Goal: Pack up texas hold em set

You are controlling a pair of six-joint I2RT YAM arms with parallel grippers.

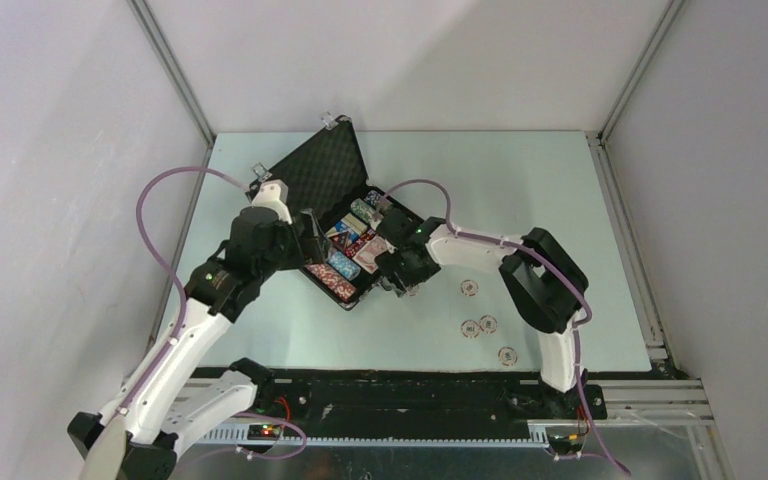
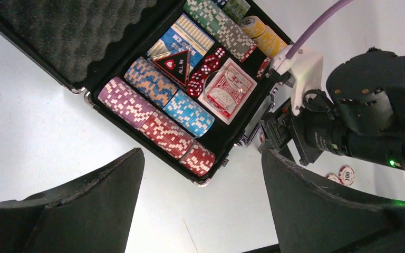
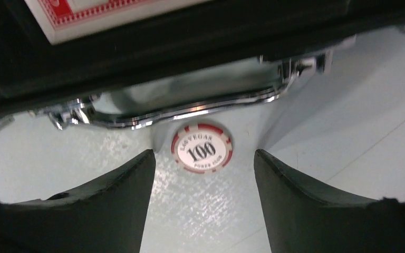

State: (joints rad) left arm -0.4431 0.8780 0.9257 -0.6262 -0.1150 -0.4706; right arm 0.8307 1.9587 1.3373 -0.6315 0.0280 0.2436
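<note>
The black case [image 1: 359,297] of the texas hold em set lies open, its foam-lined lid [image 1: 320,165] leaning back. Rows of multicoloured chips [image 2: 158,124], a red card deck [image 2: 228,92], a blue deck [image 2: 182,39] and red dice [image 2: 205,68] fill the tray. My left gripper [image 1: 305,240] hovers open over the case's left side, nothing between its fingers [image 2: 84,211]. My right gripper [image 1: 400,285] is open at the case's silver handle [image 3: 190,108]. A red-and-white 100 chip [image 3: 201,148] lies flat on the table between its fingertips, touching neither.
Several loose chips lie on the table right of the case, one [image 1: 469,288] near the right forearm, two [image 1: 478,326] together and one [image 1: 508,356] nearer the bases. Two of them [image 2: 346,174] show past the right wrist. Grey walls enclose the table [image 1: 560,200].
</note>
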